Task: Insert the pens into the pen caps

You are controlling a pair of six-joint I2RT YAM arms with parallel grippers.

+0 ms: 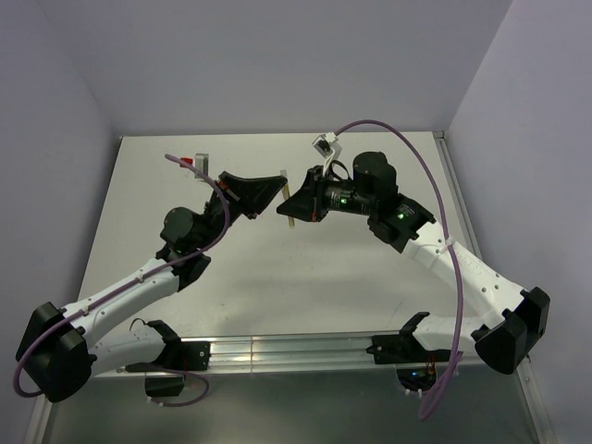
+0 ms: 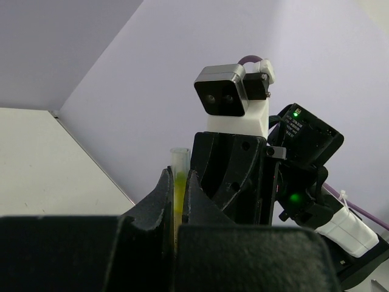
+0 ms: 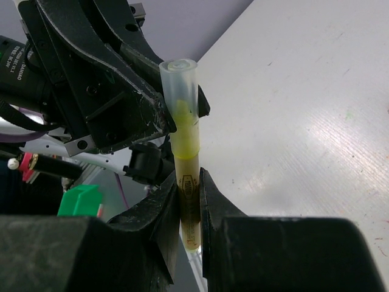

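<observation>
The matte white tabletop (image 1: 277,305) stood between lilac walls (image 1: 277,65). Above centre, the left gripper (image 2: 178,181), from 9 o'clock, pinched the translucent cream-yellow tube cap (image 3: 180,85). The right gripper (image 3: 189,201), from 3 o'clock, clamped the thin yellow-green pen (image 3: 187,182), whose tip sat inside that cap.

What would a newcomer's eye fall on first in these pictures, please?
Most striking is the yellow-green pen, held above the middle of the table where the two arms meet tip to tip. The right end effector grips its barrel, and the left end effector pinches the clear cap sitting over its tip.
</observation>
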